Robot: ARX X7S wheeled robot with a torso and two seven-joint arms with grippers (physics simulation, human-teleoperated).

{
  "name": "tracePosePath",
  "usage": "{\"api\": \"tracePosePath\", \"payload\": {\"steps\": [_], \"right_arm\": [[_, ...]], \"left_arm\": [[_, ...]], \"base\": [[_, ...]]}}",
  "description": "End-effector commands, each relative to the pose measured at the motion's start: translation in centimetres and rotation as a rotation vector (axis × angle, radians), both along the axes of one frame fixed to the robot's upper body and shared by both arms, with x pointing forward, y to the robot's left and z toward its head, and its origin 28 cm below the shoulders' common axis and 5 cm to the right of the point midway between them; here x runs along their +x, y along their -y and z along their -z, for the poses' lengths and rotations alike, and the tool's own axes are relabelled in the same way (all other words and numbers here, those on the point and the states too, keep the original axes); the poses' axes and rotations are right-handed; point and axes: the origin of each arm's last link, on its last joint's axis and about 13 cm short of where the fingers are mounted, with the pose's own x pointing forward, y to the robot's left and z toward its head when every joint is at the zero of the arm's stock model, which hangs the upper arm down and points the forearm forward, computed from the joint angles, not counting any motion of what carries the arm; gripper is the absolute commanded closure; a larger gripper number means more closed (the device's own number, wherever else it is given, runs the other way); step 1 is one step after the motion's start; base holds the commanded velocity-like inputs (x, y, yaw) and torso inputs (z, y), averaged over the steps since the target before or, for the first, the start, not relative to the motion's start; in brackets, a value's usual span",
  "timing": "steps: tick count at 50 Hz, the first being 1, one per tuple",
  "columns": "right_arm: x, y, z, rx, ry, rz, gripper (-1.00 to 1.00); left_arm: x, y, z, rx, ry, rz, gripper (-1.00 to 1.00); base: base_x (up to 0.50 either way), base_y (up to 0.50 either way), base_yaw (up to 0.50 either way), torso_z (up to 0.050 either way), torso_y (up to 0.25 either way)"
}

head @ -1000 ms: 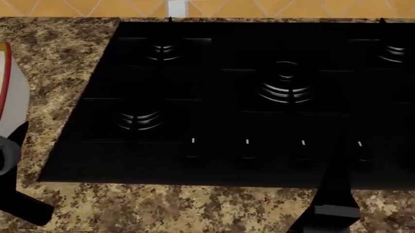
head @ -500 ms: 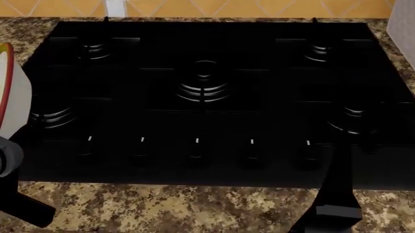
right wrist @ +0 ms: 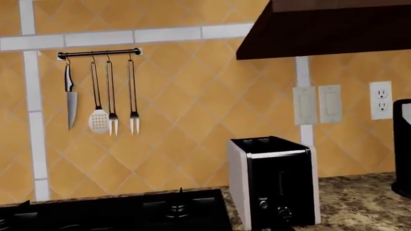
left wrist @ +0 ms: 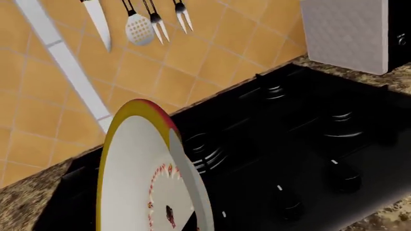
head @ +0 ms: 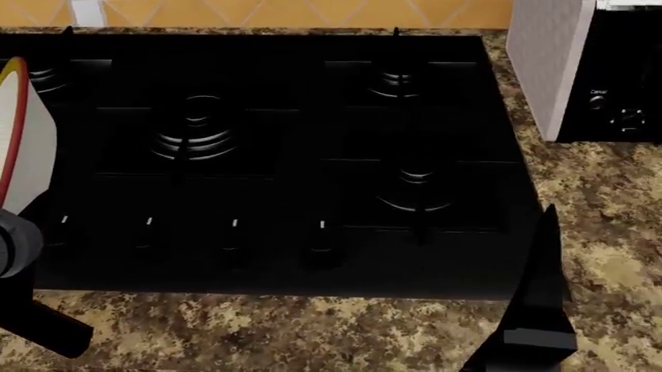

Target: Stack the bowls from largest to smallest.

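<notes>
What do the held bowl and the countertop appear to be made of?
Bowl: probably glazed ceramic, with a smooth white surface, a painted yellow-red rim and a soft sheen. Countertop: looks like polished granite, mottled with brown, tan and black speckles.

a home kitchen, rendered in simulation: black gas cooktop (head: 259,155) with burners and front knobs, set into a speckled granite counter (head: 310,333); orange diagonal-tiled backsplash (right wrist: 180,96); rail of hanging utensils (right wrist: 99,91); black-and-white toaster (right wrist: 273,180); wall outlet (right wrist: 380,99); dark wall cabinet (right wrist: 334,26) overhead.
</notes>
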Motion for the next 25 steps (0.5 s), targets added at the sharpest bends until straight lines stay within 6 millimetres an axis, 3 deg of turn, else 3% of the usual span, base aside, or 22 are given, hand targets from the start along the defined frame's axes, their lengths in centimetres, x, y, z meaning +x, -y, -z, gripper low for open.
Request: {"api": "tracePosePath", "payload": {"steps": [1, 25], "right_arm": [[0.2, -0.2, -0.1, -0.004, 0.038, -0.039, -1.0], [0.0, -0.1, -0.3, -0.003, 0.053, -0.036, -1.0]], "left_arm": [[0.16, 0.1, -0.52, -0.019, 0.045, 0.009, 1.0], [0.05, 0.22, -0.44, -0.022, 0.04, 0.01, 1.0]], "base": [[0.0, -0.5, 0.0, 0.0, 0.0], [0.0, -0.5, 0.0, 0.0, 0.001]]}}
